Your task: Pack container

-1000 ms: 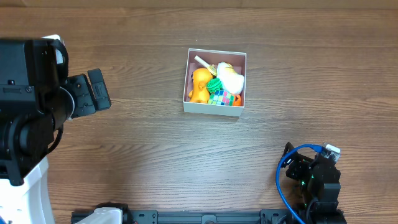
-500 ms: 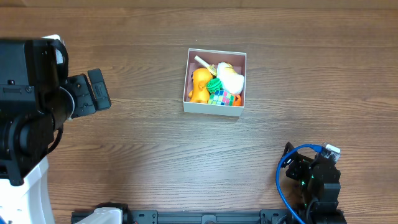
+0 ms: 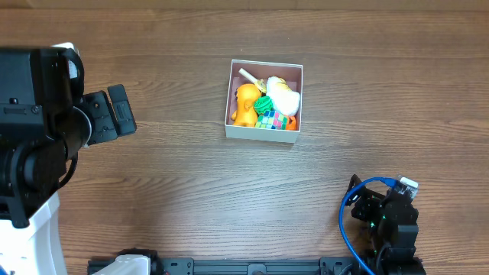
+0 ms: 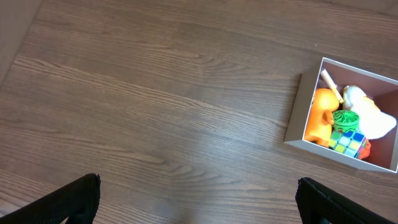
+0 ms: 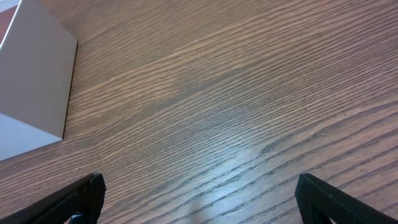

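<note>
The container (image 3: 262, 133) is a square white box with a pink inside, at the table's middle back. It holds an orange toy (image 3: 245, 105), a green toy, a colourful cube (image 3: 269, 119) and a white toy (image 3: 286, 98). It also shows at the right in the left wrist view (image 4: 297, 118), and its white wall shows at the left in the right wrist view (image 5: 31, 99). My left gripper (image 4: 199, 199) is open and empty, far left of the box. My right gripper (image 5: 199, 199) is open and empty over bare wood, near the front right.
The left arm's black and white body (image 3: 38, 130) fills the left edge of the overhead view. The right arm with a blue cable (image 3: 382, 221) sits at the front right. A black rail (image 3: 229, 266) runs along the front edge.
</note>
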`<state>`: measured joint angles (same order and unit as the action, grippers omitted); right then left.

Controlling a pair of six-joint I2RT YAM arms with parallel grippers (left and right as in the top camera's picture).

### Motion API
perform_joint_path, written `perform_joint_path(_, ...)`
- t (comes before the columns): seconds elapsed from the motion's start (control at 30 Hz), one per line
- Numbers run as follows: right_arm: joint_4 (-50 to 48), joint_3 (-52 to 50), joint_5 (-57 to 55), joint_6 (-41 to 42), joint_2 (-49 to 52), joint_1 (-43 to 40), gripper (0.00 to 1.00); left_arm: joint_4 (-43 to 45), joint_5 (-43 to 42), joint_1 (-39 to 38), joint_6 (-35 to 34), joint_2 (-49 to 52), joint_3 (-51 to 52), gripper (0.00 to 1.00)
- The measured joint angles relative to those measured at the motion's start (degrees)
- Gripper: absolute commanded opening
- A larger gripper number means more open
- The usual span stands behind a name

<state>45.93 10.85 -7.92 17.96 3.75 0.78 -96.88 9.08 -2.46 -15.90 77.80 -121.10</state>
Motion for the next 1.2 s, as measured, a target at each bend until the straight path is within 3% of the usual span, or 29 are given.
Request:
perform_joint_path(0.47, 0.0, 0.0, 0.0, 0.0, 0.0, 0.0, 1.00, 0.3, 0.0, 0.0, 0.1, -0.1, 0.0, 1.00)
perform_joint_path(0.73, 0.0, 0.0, 0.0, 0.0, 0.0, 0.0, 1.00, 18.2, -1.2, 0.0, 4.9, -4.4, 3.1, 1.00)
perform_joint_path(0.9, 0.0, 0.0, 0.0, 0.0, 0.0, 0.0, 1.00, 30.9, -3.5, 0.6, 9.9, -12.0, 14.0, 1.00)
perform_joint_path(1.2, 0.0, 0.0, 0.0, 0.0, 0.0, 0.0, 1.00, 49.8, -11.5, 6.1, 13.1, -26.1, 43.0, 1.00)
